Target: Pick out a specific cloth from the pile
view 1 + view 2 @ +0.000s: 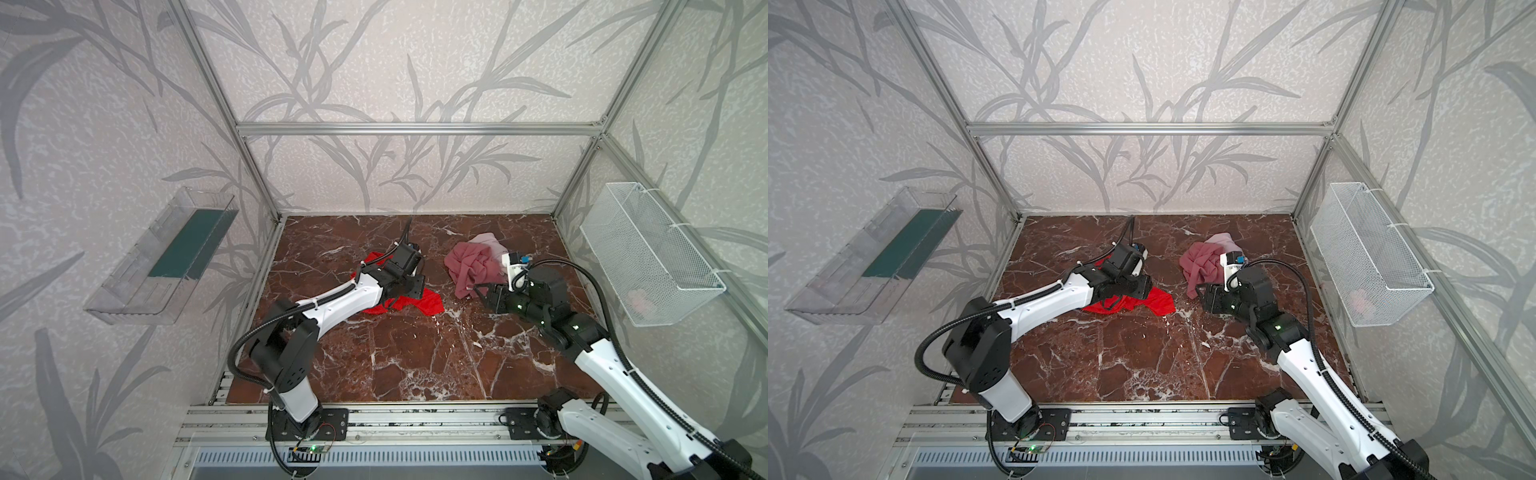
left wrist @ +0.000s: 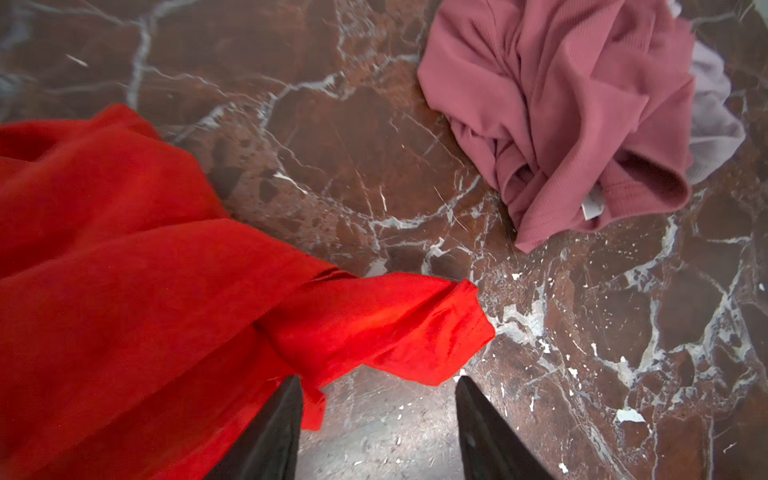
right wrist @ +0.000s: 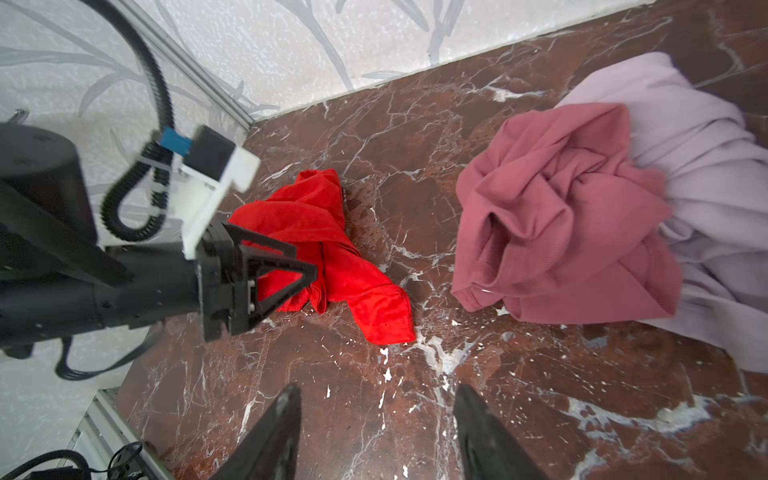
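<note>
So the cloth [image 1: 426, 303] [image 3: 332, 253] is the bright red one, thin with a bit of sheen. It's lying crumpled and half spread out around the middle of the bench [image 1: 415, 365], with a folded, hemmed corner at its 4 o'clock end in both top views. It's well clear of the pile [image 1: 473, 264], which sits at about 2 o'clock from it. The pile is a bunched-up dusty rose-pink cloth [image 3: 561, 216] with a pale pink-white cloth [image 3: 706, 187] sticking out on its 1 o'clock side.
</note>
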Robot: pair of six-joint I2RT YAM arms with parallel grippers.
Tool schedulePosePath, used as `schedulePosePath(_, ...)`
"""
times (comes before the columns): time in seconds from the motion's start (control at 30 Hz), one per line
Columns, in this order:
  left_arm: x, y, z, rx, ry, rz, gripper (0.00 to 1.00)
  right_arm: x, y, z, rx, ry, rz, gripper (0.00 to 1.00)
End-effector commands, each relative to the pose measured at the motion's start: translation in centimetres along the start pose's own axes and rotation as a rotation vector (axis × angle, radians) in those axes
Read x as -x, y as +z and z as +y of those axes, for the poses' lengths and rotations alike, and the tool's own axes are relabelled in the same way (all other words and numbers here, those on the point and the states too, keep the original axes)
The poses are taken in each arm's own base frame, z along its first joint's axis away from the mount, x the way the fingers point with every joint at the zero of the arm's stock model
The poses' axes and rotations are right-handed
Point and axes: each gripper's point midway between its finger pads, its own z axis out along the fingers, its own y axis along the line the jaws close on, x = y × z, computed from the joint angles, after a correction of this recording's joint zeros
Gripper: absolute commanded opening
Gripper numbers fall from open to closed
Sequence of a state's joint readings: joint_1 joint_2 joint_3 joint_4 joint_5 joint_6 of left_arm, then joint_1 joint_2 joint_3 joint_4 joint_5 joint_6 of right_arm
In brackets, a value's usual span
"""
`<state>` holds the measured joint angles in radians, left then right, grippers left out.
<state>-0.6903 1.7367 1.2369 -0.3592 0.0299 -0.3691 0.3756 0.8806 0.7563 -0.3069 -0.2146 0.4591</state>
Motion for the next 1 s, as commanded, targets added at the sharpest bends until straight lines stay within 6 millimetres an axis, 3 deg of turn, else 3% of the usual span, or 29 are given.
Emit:
schedulePosePath(0.0, 0.7, 1.5, -2.0, -0.048, -0.003, 0.008, 0.60, 1.2, -1.7, 0.2, 0.012, -0.005, -0.036, 0.59)
schedulePosePath(0.13, -0.3, 3.7, -2.4, -0.036, 0.018, 0.065, 0.67, 1.2, -2.0, -0.3, 0.018, 0.018, -0.041, 0.59)
schedulePosePath(0.43, -2.3, 7.2, -2.4, -0.005, 0.064, 0.166, 0.68, 1.0, -2.3, -0.5, 0.025, 0.020, -0.047, 0.59)
schedulePosePath(0.83, -5.2, 9.3, -1.5, 0.059, 0.117, 0.285, 0.69, 1.2, -2.0, -0.6, 0.034, 0.028, -0.051, 0.59)
schedulePosePath(0.87, -5.5, 9.4, -1.2, 0.068, 0.116, 0.291, 0.65, 1.2, -2.0, -0.6, 0.034, 0.029, -0.051, 0.59)
schedulePosePath(0.97, -6.0, 9.5, -0.1, 0.121, 0.118, 0.299, 0.43, 1.4, -2.1, -0.6, 0.038, 0.033, -0.058, 0.59)
